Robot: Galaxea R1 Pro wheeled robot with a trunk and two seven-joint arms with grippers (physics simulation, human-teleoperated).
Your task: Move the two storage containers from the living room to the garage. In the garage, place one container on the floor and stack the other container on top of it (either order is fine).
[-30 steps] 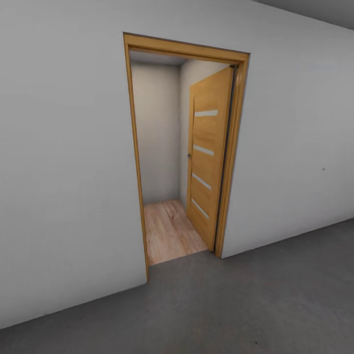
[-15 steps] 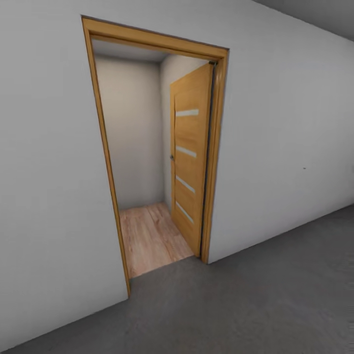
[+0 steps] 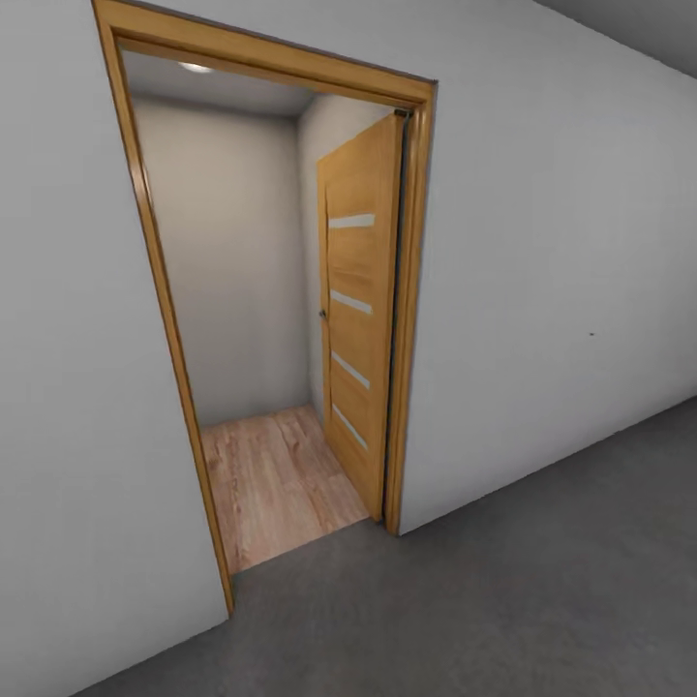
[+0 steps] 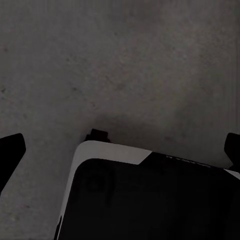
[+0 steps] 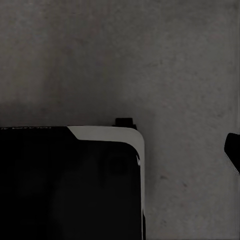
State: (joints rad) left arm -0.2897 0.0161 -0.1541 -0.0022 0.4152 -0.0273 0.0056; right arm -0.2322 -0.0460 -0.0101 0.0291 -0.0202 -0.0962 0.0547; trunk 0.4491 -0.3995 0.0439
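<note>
The two storage containers are out of view. I stand on the garage's dark concrete floor (image 3: 542, 590), facing a light-grey wall (image 3: 561, 271) with an open doorway (image 3: 261, 319). In the left wrist view my left gripper (image 4: 120, 150) is open, a black fingertip (image 4: 10, 150) at each side, nothing between them, hanging over the floor (image 4: 125, 60). My right gripper (image 5: 120, 150) hangs the same way above the concrete (image 5: 185, 65); one fingertip (image 5: 233, 150) sits far out at the edge, with nothing held.
A wood-framed doorway leads to a small passage with light plank flooring (image 3: 276, 484) and beige walls. Its wooden door (image 3: 360, 310) with pale glass strips is swung inward along the right side. My dark base with white trim (image 4: 150, 195) sits below both wrists.
The whole head view has shifted: the doorway now looks larger and sits further left, so the camera has moved closer to it. Nothing in the scene itself has moved.
</note>
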